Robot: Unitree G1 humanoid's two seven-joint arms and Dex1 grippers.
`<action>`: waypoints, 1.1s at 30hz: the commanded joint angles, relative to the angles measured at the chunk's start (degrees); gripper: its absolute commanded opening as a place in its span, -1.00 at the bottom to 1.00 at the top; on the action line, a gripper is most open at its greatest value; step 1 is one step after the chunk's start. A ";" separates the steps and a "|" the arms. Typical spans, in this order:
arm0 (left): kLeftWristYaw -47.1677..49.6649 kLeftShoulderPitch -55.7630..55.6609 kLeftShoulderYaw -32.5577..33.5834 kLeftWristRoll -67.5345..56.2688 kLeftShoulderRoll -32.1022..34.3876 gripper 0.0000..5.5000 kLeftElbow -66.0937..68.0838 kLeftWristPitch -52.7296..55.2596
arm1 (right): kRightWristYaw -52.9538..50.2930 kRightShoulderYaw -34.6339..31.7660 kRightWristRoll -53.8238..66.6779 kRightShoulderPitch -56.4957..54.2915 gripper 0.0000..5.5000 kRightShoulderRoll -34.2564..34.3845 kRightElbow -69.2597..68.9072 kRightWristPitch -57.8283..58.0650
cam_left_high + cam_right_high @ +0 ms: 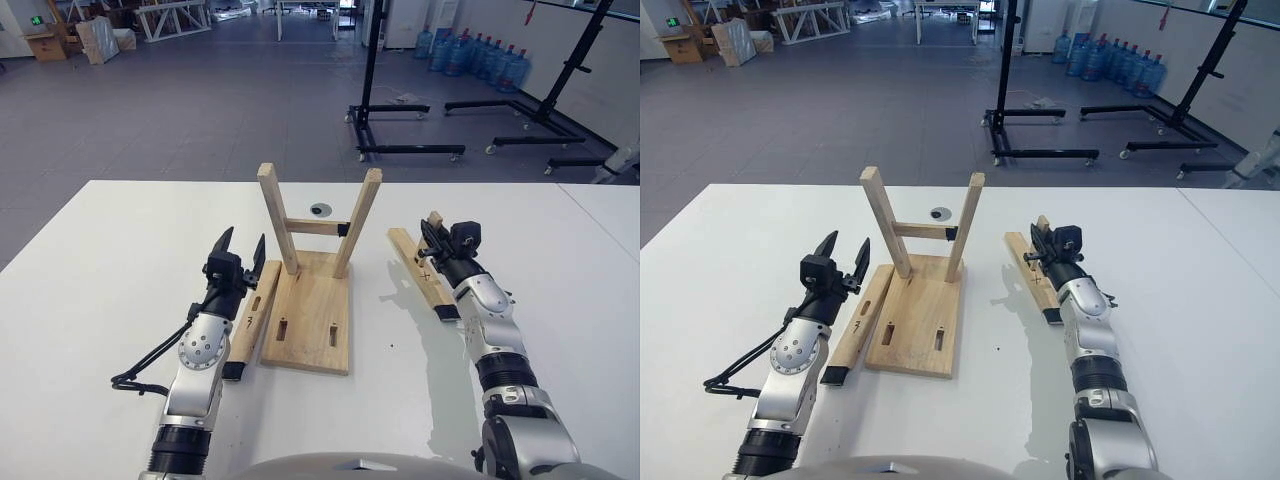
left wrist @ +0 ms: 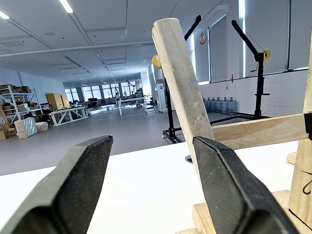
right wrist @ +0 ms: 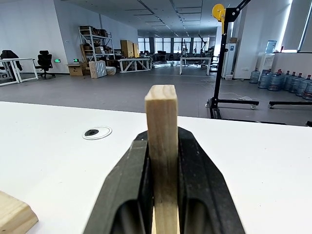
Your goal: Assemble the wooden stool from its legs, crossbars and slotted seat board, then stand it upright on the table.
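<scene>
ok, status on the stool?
Left gripper open beside loose leg, left of seat board. Right gripper shut on wooden bar standing on second loose leg. Two fitted legs and one crossbar in board. No obstruction seen.

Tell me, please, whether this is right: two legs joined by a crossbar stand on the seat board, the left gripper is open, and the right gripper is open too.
Not quite: the right gripper is shut on a piece of wood, as the right wrist view shows. The legs, crossbar, seat board and open left gripper are as you say.
</scene>
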 commanded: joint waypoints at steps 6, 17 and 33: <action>-0.72 -2.42 0.28 0.01 1.01 0.09 1.61 -0.85 | -0.60 -0.06 -0.24 4.87 -0.39 2.45 3.81 8.16; -1.39 -2.90 0.89 -0.30 1.76 0.09 1.71 -0.81 | -1.87 -1.47 -0.19 3.55 0.17 2.15 0.02 6.67; -0.96 -1.83 1.40 -0.21 1.62 0.09 0.95 -0.95 | -4.28 -4.62 3.79 -3.16 0.17 -0.55 -20.22 14.65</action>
